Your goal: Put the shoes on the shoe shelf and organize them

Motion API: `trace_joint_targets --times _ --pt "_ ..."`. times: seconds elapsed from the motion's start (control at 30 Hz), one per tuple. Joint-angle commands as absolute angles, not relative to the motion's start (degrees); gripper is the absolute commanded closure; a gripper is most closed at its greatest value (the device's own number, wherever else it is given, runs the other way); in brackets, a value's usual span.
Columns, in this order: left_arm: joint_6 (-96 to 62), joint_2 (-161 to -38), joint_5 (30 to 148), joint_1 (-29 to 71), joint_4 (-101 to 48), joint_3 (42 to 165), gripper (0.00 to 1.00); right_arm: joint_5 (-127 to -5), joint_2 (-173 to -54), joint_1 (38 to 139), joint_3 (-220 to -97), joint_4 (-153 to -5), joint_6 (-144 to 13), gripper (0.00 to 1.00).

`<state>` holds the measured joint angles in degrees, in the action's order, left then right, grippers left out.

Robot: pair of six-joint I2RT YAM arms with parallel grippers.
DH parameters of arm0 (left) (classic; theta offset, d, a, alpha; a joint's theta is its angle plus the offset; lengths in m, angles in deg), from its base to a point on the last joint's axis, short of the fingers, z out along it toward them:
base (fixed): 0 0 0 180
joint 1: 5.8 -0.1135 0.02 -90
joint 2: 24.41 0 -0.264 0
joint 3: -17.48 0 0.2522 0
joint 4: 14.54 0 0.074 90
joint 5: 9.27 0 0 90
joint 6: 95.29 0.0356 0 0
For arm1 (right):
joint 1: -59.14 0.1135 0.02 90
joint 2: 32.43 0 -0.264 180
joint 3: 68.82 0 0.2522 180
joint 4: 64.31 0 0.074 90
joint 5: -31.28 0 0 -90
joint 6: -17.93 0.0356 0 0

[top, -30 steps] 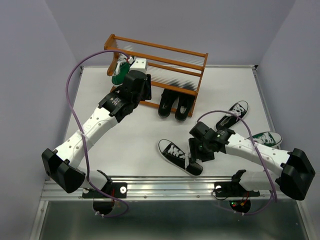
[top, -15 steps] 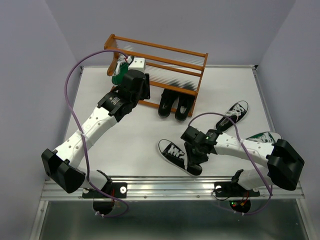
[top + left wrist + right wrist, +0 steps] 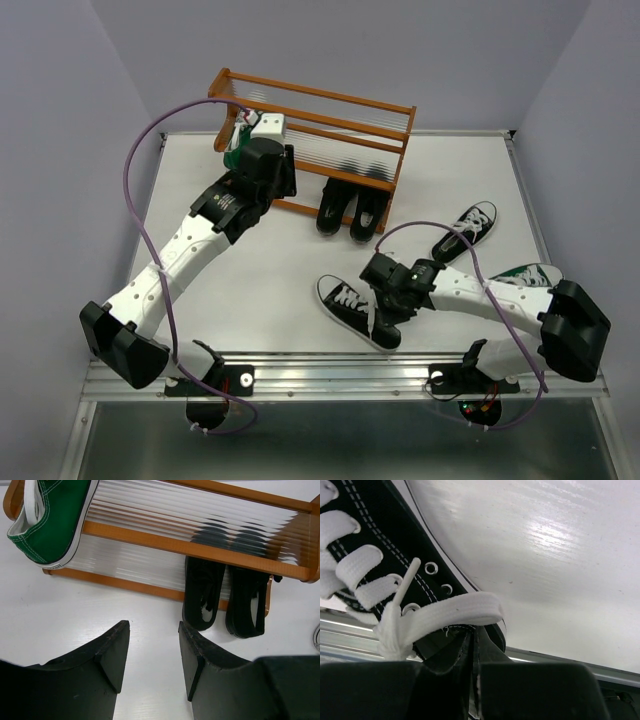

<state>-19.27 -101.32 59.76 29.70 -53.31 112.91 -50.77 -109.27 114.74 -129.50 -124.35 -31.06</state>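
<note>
The shoe shelf [image 3: 200, 551], an orange-brown wooden frame with two tiers of thin rods, stands at the far side of the white tabletop [image 3: 260, 270]. A green sneaker [image 3: 50, 520] sits tilted across its left end. A pair of all-black shoes [image 3: 202, 597] lies side by side at the lower right, near ends poking out past the front rail.

Three shoes are off the shelf. A black sneaker [image 3: 345, 300] with white laces lies near the front edge of the tabletop. Its mate [image 3: 470, 225] lies further back on the right, and a second green sneaker [image 3: 530, 275] is half hidden behind the right arm.

The left fingers [image 3: 112, 652] hover spread and empty in front of the shelf. The right fingers [image 3: 535, 690] are pressed together, pinching the thin collar of the near black sneaker beside its eyelets.

The sneaker looks light, with a soft fabric upper and a stiffer rubber sole. The collar is probably the sensible hold, though it may fold and let the shoe swing. A loose lace loop [image 3: 450, 615] could catch on the rods.
</note>
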Motion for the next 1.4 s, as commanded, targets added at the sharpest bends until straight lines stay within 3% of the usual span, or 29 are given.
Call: trace_joint_targets --times 0.0,0.23,0.57,0.6,0.63,0.67,0.7,0.8,0.9,1.17,1.27,1.33,1.37 --pt "-19.00 -98.95 59.11 29.00 -51.15 113.24 0.45 -47.38 -106.52 115.31 -134.69 -121.05 -27.08 0.99" --pt "-19.88 -98.16 59.20 27.77 -51.41 112.89 0.45 -49.30 -107.48 115.31 -135.49 -113.50 -20.31 0.99" --pt "-20.06 -97.19 60.25 26.63 -51.24 111.75 0.45 -49.14 -117.85 115.31 -141.03 -106.80 -23.64 0.97" --pt "-20.05 -97.01 60.25 26.54 -51.24 111.57 0.45 -48.96 -117.86 115.31 -141.12 -107.24 -23.99 0.90" --pt "-20.05 -96.84 60.34 26.37 -51.32 111.40 0.45 -48.27 -118.21 115.83 -141.29 -108.21 -24.69 0.75" --pt "-20.05 -96.84 60.43 26.36 -51.33 111.22 0.45 -48.00 -118.30 115.83 -141.29 -108.65 -25.14 0.75" --pt "-20.05 -96.84 60.34 26.19 -51.33 111.13 0.45 -47.56 -118.38 115.83 -141.29 -109.18 -25.58 0.62" --pt "-20.14 -96.84 60.60 26.10 -51.24 111.04 0.45 -47.03 -118.73 116.36 -141.47 -110.67 -27.69 0.43" --pt "-20.41 -96.92 61.13 26.01 -50.97 111.04 0.45 -46.41 -119.61 117.06 -141.65 -111.64 -29.01 0.39" --pt "-20.32 -96.84 60.87 25.93 -51.32 111.04 0.45 -44.56 -123.39 118.82 -139.63 -109.02 -29.27 0.45" --pt "-20.23 -96.84 60.87 25.92 -51.41 111.13 0.45 -44.92 -124.10 118.82 -139.27 -107.69 -29.36 0.59" --pt "-20.32 -96.84 60.69 25.84 -51.50 111.39 0.45 -44.48 -123.84 118.82 -139.88 -107.69 -29.79 0.77" --pt "-20.23 -96.84 60.78 25.75 -51.50 111.48 0.45 -43.96 -123.49 118.82 -140.67 -108.38 -29.89 0.92"
